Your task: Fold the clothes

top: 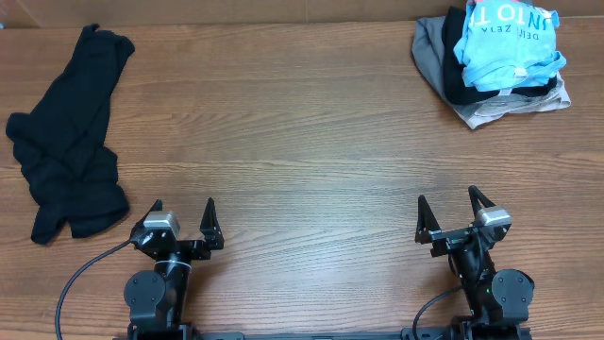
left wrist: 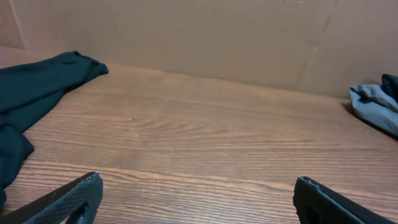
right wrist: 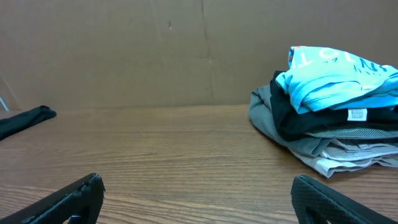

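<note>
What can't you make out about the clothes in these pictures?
- Overhead: light blue T-shirt, lettering partly lost in its folds.
- Right wrist: lower garments, mostly hidden under the T-shirt; their count is unclear.
- Left wrist: the stack, mostly cut off by the right edge.

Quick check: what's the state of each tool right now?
Left tool: open, holding nothing.
Right tool: open, holding nothing.

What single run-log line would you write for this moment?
left gripper: open, empty | right gripper: open, empty | black garment: crumpled, left | clothes pile: right, light blue T-shirt on top | folding: not started
</note>
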